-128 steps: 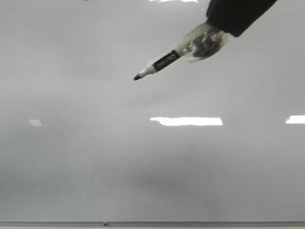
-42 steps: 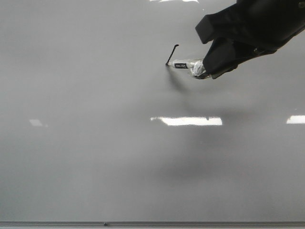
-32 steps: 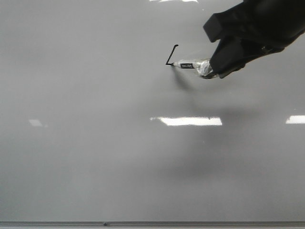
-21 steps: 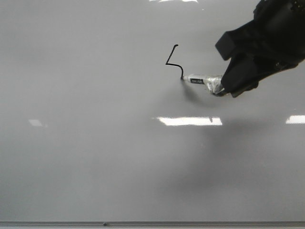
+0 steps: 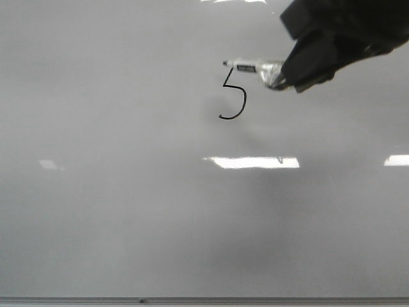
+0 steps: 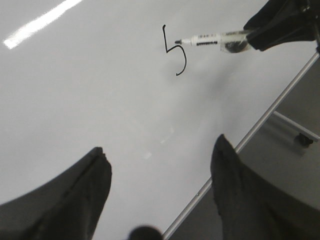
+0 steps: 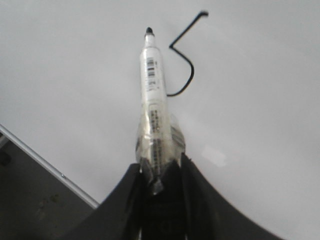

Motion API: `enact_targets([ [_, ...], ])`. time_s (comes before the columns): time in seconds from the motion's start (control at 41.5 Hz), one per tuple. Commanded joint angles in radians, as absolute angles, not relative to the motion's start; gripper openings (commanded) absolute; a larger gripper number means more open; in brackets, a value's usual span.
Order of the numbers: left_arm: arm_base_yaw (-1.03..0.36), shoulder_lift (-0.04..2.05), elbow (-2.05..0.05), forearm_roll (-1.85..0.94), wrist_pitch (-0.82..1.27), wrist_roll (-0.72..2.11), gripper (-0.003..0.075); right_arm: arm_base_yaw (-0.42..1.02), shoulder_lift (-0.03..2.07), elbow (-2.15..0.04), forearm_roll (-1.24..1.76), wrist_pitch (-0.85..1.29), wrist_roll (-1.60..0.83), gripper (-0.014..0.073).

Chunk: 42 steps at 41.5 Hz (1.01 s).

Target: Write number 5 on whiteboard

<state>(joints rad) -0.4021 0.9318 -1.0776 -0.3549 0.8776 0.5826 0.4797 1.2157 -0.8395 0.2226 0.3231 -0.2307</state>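
Note:
The whiteboard (image 5: 128,211) fills the front view. A thin black number 5 (image 5: 245,99) stands upper middle, with a slanted stem and hooked round belly. My right gripper (image 5: 281,73) is shut on a taped white marker (image 5: 246,66) held level, its black tip just left of the stem's top. I cannot tell whether the tip touches the board. In the right wrist view the marker (image 7: 152,100) points past the number 5 (image 7: 191,70). My left gripper (image 6: 160,155) is open and empty over the whiteboard (image 6: 100,100); the number 5 (image 6: 185,61) and marker (image 6: 205,39) show beyond it.
Bright rectangular light reflections (image 5: 250,162) lie across the board. A thin grey metal edge strip (image 5: 204,299) runs along its bottom, and also shows in the left wrist view (image 6: 260,125) and right wrist view (image 7: 45,167). Dark grey surface lies past it.
The marker drew the slanted stem, then the bend and hooked belly. It has since moved up to the top of the figure with the right gripper.

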Motion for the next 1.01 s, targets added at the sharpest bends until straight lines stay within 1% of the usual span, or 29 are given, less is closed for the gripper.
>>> enact_targets([
  [0.0, -0.401, 0.92, -1.104, -0.385, 0.809, 0.573, 0.0428, 0.455, 1.153, -0.866, 0.209, 0.246, -0.256, -0.0069],
  [0.193, -0.401, 0.92, -1.104, -0.385, 0.809, 0.573, 0.0428, 0.396, 1.177, -0.866, 0.209, 0.234, -0.256, -0.0069],
  [0.795, -0.401, 0.92, -1.104, -0.387, 0.809, 0.573, 0.0428, 0.41, 1.327, -0.866, 0.224, 0.098, -0.256, -0.0069],
  [0.988, -0.401, 0.92, -1.104, -0.387, 0.809, 0.573, 0.0428, 0.393, 1.329, -0.866, 0.224, 0.139, -0.264, -0.0069],
])
